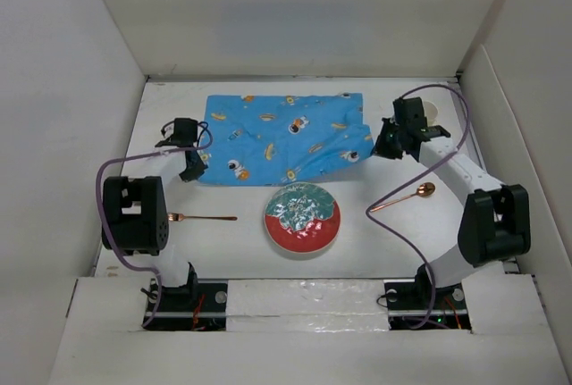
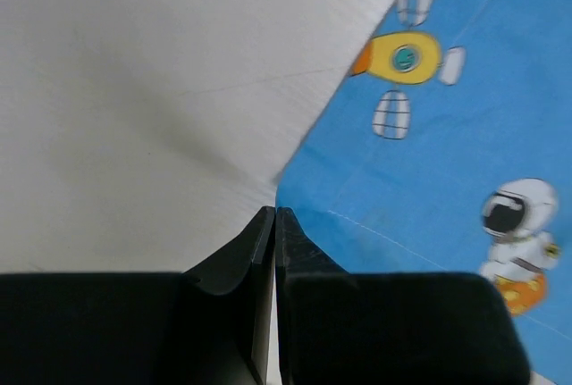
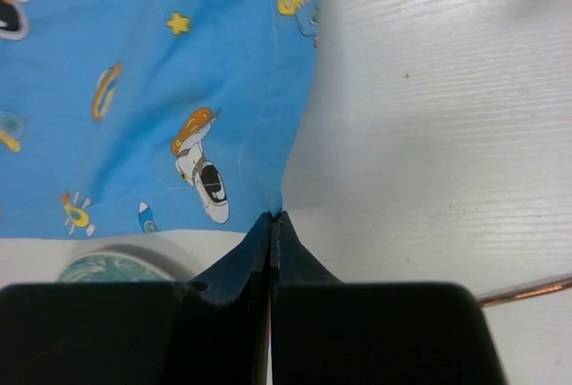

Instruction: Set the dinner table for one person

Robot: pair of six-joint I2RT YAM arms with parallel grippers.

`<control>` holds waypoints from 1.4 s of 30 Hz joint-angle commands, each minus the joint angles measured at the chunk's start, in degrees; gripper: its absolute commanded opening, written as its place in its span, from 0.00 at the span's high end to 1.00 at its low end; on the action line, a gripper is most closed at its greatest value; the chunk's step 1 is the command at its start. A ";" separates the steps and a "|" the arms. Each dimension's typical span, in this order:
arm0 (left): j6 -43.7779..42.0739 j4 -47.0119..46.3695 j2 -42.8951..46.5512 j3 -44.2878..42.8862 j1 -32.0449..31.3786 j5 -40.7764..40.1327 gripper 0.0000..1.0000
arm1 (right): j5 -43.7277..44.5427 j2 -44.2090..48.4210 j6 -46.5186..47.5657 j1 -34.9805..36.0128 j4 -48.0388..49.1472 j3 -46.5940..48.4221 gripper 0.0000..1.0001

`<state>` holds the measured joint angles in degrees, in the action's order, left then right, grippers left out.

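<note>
dinner table (image 1: 223, 242): large matte white top, fills the floor of the walled white enclosure; both arm bases sit at its near edge.
blue mat (image 1: 277, 135): cartoon-printed cloth with astronauts and rockets, lying on the far half of the table. the left part is flat. the near right corner is rumpled and drawn up toward the right arm.
left gripper (image 2: 274, 217): at the mat's near left corner, down at the tabletop. fingers pressed together with no gap showing. the cloth's corner runs right into the tips, so it reads as a pinch on that corner.
right gripper (image 3: 272, 218): at the mat's near right corner. fingers pressed together, the mat's edge running down into the tips, pinching the cloth.
plate (image 1: 302, 218): round, red with a teal and white centre, on bare table just in front of the mat's near edge, between the two arms. its rim peeks into the right wrist view beside the fingers.
fork (image 1: 204, 217): copper coloured, flat on the table left of the plate, lying crosswise, clear of the plate and the mat.
spoon (image 1: 404, 197): copper coloured, right of the plate, angled with its bowl toward the far right, clear of the plate.
white round item (image 1: 435, 112): behind the right arm near the far right corner, mostly hidden; cannot tell what it is.
</note>
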<state>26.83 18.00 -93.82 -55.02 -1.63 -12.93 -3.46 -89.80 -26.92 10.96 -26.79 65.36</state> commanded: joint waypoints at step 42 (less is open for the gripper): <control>6.75 -7.01 11.56 -15.75 4.79 24.44 1.00 | -7.61 2.61 -2.17 -10.79 6.03 8.07 1.00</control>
<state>34.33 14.96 -81.01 -77.65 3.09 10.39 -10.07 -84.51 -28.51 0.38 -26.44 82.52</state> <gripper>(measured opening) 0.003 0.010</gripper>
